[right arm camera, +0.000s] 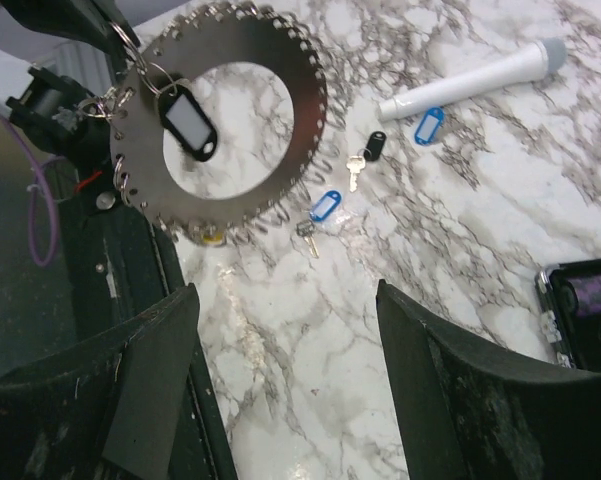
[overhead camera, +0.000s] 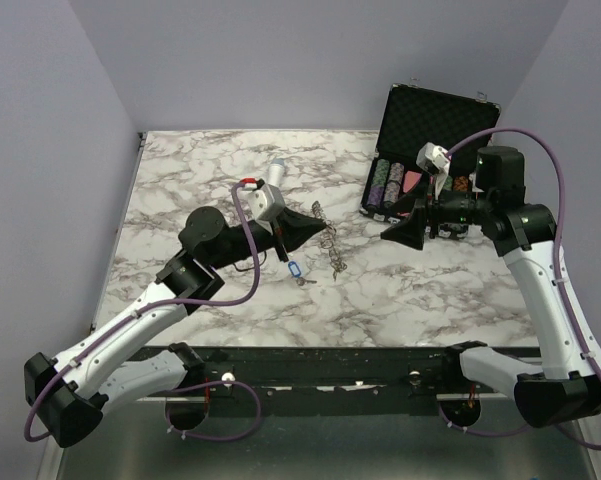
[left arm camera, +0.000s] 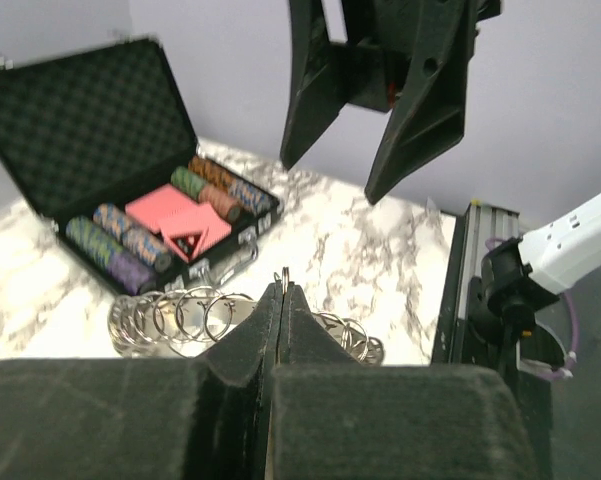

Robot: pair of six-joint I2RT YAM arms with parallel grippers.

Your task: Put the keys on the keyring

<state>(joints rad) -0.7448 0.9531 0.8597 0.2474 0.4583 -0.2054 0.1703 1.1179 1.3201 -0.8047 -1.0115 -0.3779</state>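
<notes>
The keyring (right arm camera: pixel 280 50), a flat grey toothed ring with small split rings round its rim, hangs in the air from my left gripper (overhead camera: pixel 317 226). In the left wrist view that gripper (left arm camera: pixel 282 292) is shut on one of the rim's rings (left arm camera: pixel 180 315). A black-tagged key (right arm camera: pixel 187 122) and a yellow tag (right arm camera: pixel 212 238) hang on the ring. Loose keys lie on the marble: one blue-tagged (right arm camera: pixel 323 207), one black-tagged (right arm camera: pixel 374 147), another blue-tagged (right arm camera: pixel 429 125). My right gripper (overhead camera: pixel 392 230) stands open and empty to the right of the ring, apart from it.
A white cylinder (right arm camera: pixel 470 78) lies at the back beside the blue tag. An open black case (overhead camera: pixel 440 120) with poker chips and red cards sits at the back right, just behind my right arm. A dark rail (overhead camera: pixel 330 365) runs along the near table edge.
</notes>
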